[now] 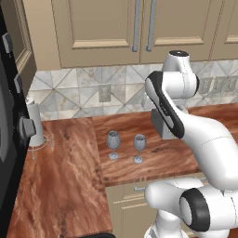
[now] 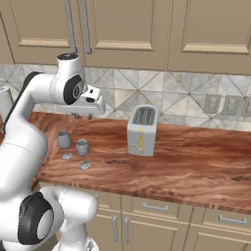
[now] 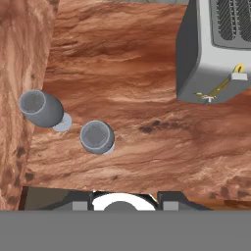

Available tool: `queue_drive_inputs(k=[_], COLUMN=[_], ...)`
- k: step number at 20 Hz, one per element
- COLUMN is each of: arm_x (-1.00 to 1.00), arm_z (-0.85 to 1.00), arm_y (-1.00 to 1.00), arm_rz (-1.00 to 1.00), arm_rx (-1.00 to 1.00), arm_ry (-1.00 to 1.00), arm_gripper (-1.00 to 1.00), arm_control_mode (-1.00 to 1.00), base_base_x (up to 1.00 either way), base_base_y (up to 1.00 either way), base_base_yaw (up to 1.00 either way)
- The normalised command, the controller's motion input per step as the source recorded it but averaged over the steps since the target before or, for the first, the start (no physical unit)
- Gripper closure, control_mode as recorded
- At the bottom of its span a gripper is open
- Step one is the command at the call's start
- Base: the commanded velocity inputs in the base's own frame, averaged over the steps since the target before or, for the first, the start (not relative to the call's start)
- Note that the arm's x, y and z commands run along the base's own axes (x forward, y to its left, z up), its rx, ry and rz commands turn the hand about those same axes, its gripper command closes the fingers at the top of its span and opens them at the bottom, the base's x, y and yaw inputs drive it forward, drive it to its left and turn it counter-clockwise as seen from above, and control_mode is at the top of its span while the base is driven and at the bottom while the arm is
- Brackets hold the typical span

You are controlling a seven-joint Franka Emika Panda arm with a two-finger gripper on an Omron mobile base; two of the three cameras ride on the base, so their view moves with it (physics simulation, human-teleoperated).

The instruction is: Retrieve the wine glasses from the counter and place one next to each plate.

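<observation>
Reddish wood tabletop [image 2: 196,166], diamond-tile backsplash. We list: two wine glasses [image 1: 113,144] [image 1: 139,148], upright, side by side, untouched; toaster [image 2: 142,130] at 3 o'clock of them. End effector [image 2: 82,115] hovers above, empty; jaw state we cannot tell. Both placements remain.

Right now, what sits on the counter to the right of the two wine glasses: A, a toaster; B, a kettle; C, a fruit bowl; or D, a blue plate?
A: a grey toaster stands upright on the counter, to the right of the two wine glasses and apart from them.
</observation>
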Motion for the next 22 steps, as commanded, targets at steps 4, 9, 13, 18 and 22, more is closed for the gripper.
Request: queue_drive_inputs(k=[4,9,13,18,22], arm_x=[-0.10,-0.24,-0.42,-0.52,-0.39], arm_z=[0.00,0.00,0.00,-0.01,-0.01], arm_y=[0.00,0.02,0.00,0.01,0.00], arm_rz=[0.00,0.00,0.00,0.00,-0.03], arm_rx=[0.00,0.00,0.00,0.02,0.01], arm_ry=[0.00,0.00,0.00,-0.03,0.00], arm_gripper=[-1.00,-1.00,-1.00,-1.00,-1.00], arm_control_mode=[-1.00,-1.00,-1.00,-1.00,-1.00], base_base_x=[0.00,0.00,0.00,0.00,0.00], base_base_y=[0.00,0.00,0.00,0.00,0.00], base_base_yaw=[0.00,0.00,0.00,0.00,0.00])
